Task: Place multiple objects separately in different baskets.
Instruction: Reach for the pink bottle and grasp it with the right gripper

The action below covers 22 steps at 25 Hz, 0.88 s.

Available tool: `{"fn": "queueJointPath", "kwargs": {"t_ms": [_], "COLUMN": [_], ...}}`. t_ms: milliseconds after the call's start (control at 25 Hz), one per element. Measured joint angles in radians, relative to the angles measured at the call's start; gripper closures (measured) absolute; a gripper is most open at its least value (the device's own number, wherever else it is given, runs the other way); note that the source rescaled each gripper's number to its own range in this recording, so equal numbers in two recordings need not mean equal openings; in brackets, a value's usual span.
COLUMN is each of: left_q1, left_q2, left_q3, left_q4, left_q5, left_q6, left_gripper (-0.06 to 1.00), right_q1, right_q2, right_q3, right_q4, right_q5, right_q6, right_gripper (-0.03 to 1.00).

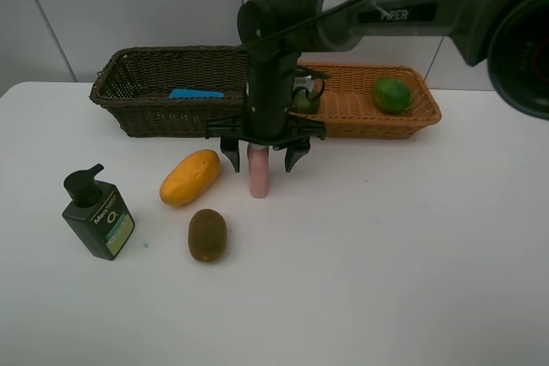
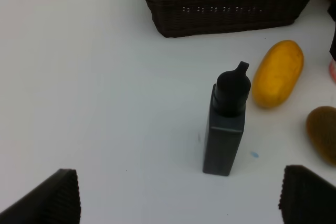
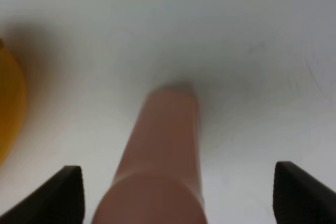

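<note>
My right hand (image 1: 262,159) hangs over the upright pink spray bottle (image 1: 258,179) on the bench (image 1: 386,255), jaws spread wide either side, gripping nothing (no contact that I can see). From that bottle, the yellow mango (image 1: 190,177) lies at 9 o'clock, the brown kiwi (image 1: 207,234) at 7, and the dark green pump bottle (image 1: 97,216) at 8. The dark basket (image 1: 146,113) at 11 holds the blue eraser (image 1: 196,93). The tan basket (image 1: 420,117) at 1 holds a green fruit (image 1: 391,95). My left hand (image 2: 178,203) is wide open and empty.

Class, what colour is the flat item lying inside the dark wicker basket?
The flat item is bright blue, clearest in the exterior high view.
</note>
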Motion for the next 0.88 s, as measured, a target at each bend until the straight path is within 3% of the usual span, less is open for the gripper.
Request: {"fn": "queueJointPath", "kwargs": {"t_ms": [360,440,520,640,880], "left_q1": [0.0,0.0,0.0,0.0,0.0], "left_q2": [0.0,0.0,0.0,0.0,0.0], "left_q3": [0.0,0.0,0.0,0.0,0.0], "left_q4": [0.0,0.0,0.0,0.0,0.0], "left_q5": [0.0,0.0,0.0,0.0,0.0], "left_q6": [0.0,0.0,0.0,0.0,0.0], "left_gripper": [-0.06,-0.06,-0.06,-0.06,-0.06], "right_q1": [0.0,0.0,0.0,0.0,0.0], "right_q2": [0.011,0.011,0.011,0.011,0.011], "right_q3": [0.0,0.0,0.0,0.0,0.0], "right_q4": [0.005,0.005,0.005,0.006,0.005], "right_q5": [-0.021,-0.023,-0.024,-0.023,-0.023], "right_q6": [0.0,0.0,0.0,0.0,-0.03], "right_gripper": [0.17,0.24,0.37,0.71,0.71]}}
